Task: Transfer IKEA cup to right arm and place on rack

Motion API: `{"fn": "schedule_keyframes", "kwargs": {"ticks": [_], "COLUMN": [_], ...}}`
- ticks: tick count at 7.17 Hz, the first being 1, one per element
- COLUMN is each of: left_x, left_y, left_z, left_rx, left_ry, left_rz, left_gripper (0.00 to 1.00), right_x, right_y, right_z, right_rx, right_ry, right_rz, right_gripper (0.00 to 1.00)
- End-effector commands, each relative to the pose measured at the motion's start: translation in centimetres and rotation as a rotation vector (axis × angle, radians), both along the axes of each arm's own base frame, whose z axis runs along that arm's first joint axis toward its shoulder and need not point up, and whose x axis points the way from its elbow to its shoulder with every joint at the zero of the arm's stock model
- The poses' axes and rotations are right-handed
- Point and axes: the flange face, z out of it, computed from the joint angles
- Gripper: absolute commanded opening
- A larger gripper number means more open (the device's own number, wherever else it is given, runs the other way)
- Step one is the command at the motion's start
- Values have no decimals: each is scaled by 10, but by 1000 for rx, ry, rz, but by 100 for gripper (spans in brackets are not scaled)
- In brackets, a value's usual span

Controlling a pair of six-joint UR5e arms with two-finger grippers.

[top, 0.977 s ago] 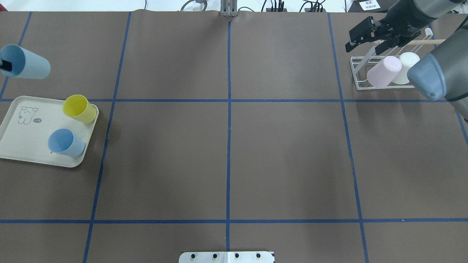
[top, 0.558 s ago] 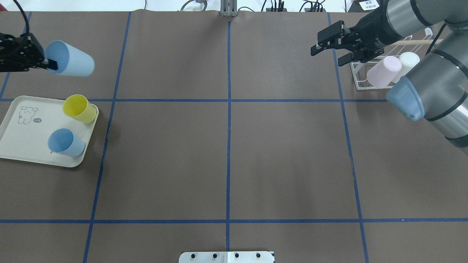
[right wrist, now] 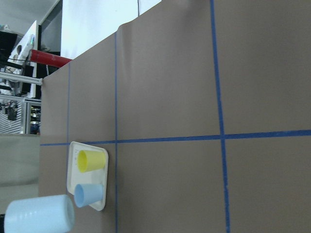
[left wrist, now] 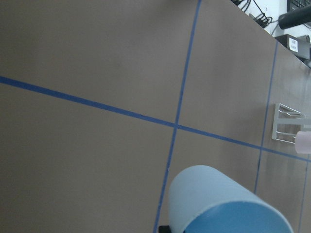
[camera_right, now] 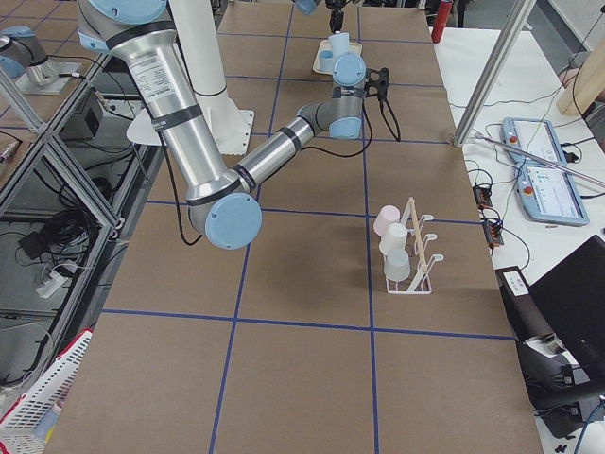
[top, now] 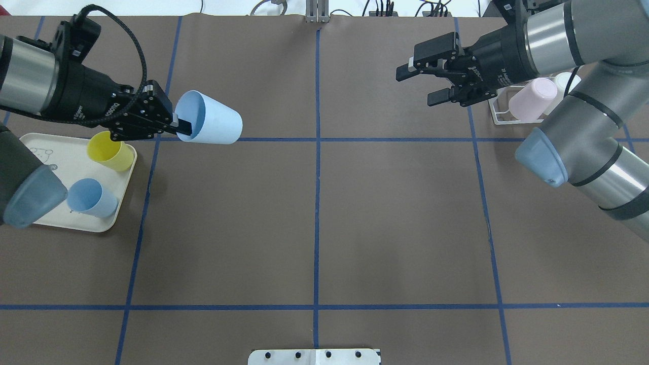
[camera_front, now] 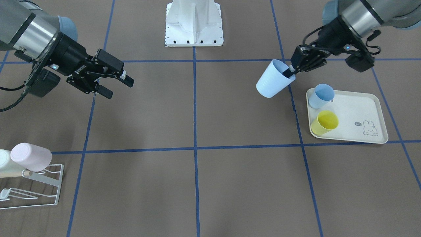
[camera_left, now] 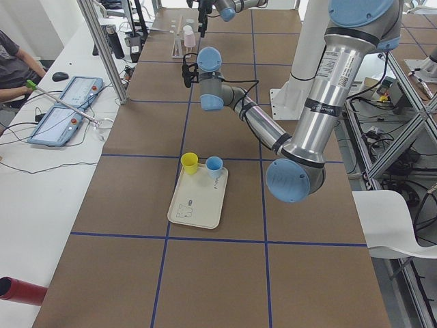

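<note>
1. Above the left half of the table, clear of its surface, the pale-blue plastic IKEA cup hangs tipped on its side. Its mouth is toward the left arm and its closed base toward the table's middle.
2. The black two-finger left gripper pinches the cup's rim; one finger shows inside the mouth.
3. The right gripper, on the grey tubular right arm, hangs over the right half. Its jaws are spread and empty, pointing toward the cup but well apart from it.
4. Step in hand, by judgement: the approach to the hand-over. Neither the transfer nor the placing is yet done.
5. The next move probably calls for bringing the cup's free base end between the spread jaws, closing them on the wall, and only then letting go of the rim.
6. The small white wire rack with a wooden rod, just beyond the right gripper, bears a pink cup and two white cups.
7. The cream rabbit-print tray, beside the left arm, holds a yellow cup and a smaller blue cup.
</note>
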Motion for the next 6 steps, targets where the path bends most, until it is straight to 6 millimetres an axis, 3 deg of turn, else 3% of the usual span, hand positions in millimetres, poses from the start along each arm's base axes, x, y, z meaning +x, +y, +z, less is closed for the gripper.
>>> {"fn": "schedule_keyframes", "kwargs": {"ticks": [1,2,3,5,6], "left_x": [19,43,59,48,44], "left_y": [30,53,70,80,86], "left_z": [-5,-11,-14,-17,-20], "left_rx": [-36,-50,-54,-126,-154], "left_ry": [240,365,448,584,669], "left_rz": [25,3,-9,24,27], "left_gripper": [0,0,0,0,0], "right_x": [-21,-34,-33,-26,-36], "right_y": [37,52,59,75,89], "right_z": [-16,-21,-27,-35,-37], "right_rx": [-1,1,3,-18,-15], "right_ry": [-218,-310,-369,-535,-613], "right_rz": [-9,0,-3,-18,-23], "right_gripper": [96,96,97,98,98]}}
